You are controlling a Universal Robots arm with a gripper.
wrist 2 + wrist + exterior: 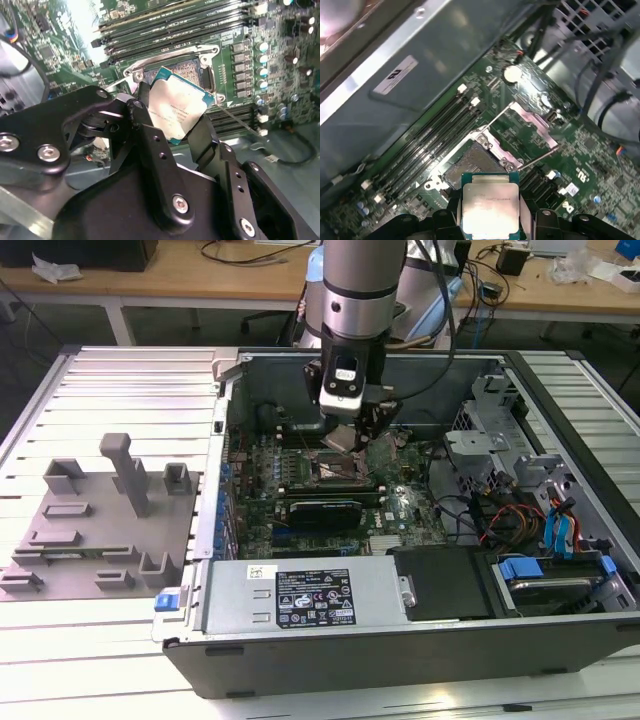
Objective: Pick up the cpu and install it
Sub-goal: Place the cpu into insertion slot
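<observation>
1. Ribbed metal tabletop (120, 380) carries an open computer case (400, 640), its green motherboard (400, 505) exposed.
2. Black gripper (175, 120) is clamped on the cpu (177, 107) by two opposite edges, probably to leave its underside free for seating.
3. Flat, square and silver-lidded, the cpu hangs close above the open, metal-framed socket (470, 162), not yet seated.

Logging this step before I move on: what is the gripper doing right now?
The gripper is shut on the cpu, which hangs above the socket, not yet seated.
</observation>
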